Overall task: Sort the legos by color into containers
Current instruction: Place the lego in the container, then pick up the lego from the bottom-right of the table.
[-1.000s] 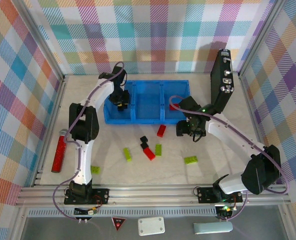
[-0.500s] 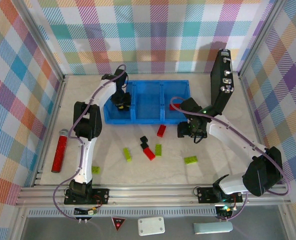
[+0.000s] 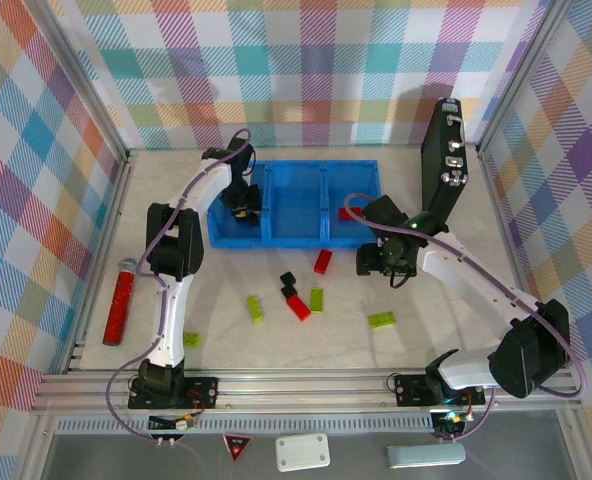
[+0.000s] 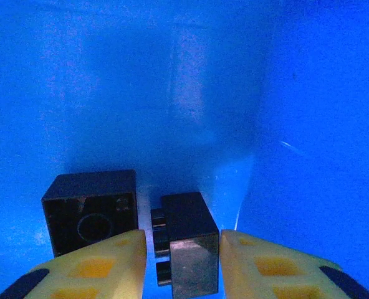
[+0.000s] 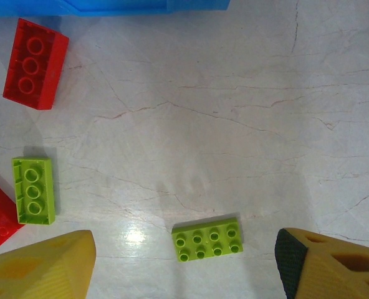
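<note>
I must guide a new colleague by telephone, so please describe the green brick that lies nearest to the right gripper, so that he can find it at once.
Start from the blue tray at the back of the table, then come toward the near edge past the right gripper. The green brick lies alone on the bare marble there. It has two rows of four studs, and no red or black brick touches it.

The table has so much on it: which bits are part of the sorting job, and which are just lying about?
Part of the job:
- blue tray
- red legos
- green legos
- black legos

Just lying about:
- black case
- red-and-silver cylinder
</note>
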Robot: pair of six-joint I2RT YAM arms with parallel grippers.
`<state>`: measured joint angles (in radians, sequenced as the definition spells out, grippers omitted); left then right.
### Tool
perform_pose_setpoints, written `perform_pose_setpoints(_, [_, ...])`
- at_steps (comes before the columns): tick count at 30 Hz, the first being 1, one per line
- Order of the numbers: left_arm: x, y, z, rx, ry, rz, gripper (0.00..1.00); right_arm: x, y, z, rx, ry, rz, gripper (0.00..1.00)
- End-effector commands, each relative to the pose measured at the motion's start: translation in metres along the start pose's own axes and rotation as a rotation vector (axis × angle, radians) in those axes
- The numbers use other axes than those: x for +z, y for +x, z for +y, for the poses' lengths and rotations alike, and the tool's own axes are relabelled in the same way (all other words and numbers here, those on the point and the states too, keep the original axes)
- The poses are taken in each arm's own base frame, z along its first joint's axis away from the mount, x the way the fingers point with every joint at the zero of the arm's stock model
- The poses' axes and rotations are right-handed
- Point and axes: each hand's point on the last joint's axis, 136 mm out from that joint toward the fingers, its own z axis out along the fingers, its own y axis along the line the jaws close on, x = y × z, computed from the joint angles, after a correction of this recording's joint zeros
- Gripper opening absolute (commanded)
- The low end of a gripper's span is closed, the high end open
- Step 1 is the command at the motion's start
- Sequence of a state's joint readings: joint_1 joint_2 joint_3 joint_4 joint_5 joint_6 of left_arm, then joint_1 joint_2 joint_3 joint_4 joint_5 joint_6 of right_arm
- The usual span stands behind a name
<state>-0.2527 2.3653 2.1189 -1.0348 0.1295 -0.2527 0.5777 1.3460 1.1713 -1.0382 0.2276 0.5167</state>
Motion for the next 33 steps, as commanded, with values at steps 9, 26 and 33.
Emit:
perform_pose_setpoints(9, [-0.042,-0.002,-0.011,0.019,0.06,-0.042,0.36,0.004,0.016,-0.004,0.034,0.001,0.032,0.77])
perform_pose_setpoints(26, [-0.103,0.033,0.003,0.111,0.06,-0.087,0.36,0.044,0.067,-0.012,0.053,0.004,0.184,0.78])
perform_pose_setpoints(33, [-0.11,0.058,0.016,0.158,0.038,-0.094,0.37,0.067,0.09,-0.018,0.035,0.03,0.266,0.78])
